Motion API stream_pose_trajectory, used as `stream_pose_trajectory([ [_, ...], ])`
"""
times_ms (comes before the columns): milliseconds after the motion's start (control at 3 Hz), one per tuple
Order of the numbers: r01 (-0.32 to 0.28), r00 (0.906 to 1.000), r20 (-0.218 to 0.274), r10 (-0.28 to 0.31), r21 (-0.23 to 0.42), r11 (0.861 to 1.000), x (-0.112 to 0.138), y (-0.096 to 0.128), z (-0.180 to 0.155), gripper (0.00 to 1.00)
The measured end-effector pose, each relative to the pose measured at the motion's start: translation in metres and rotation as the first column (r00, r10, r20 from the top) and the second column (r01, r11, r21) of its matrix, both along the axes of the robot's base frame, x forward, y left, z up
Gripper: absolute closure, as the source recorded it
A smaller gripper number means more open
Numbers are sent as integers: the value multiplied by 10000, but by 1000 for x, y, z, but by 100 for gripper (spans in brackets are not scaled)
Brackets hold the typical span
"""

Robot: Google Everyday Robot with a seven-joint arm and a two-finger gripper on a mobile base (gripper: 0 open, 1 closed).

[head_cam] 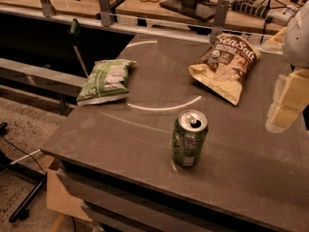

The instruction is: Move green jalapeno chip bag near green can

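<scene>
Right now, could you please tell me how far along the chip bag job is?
Nothing looks done yet. The green jalapeno chip bag lies near the left edge of the table, apart from the upright green can near the front. The tool hangs at the view's right, away from both. Left: reaching the bag, grasping it, setting it beside the can.

Green jalapeno chip bag (105,81) lies flat (left), apart from upright green can (189,138); jaws far right.
</scene>
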State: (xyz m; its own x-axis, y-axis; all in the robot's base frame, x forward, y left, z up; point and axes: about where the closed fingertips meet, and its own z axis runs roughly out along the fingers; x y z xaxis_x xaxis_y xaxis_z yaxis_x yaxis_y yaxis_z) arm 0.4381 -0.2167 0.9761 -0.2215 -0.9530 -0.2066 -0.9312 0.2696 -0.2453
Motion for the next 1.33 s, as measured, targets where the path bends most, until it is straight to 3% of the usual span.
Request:
stream_pose_trajectory([
  [333, 0, 10000, 2, 0, 0, 10000, 0, 0, 0, 0],
  [667, -618, 9964, 576, 620, -57, 9981, 13, 8, 4, 0],
  [1000, -1978, 9644, 1730, 2001, -307, 9798, 47, 31, 16, 0],
  [1333, -3685, 8837, 2923, 3655, -469, 9284, 83, 71, 23, 0],
])
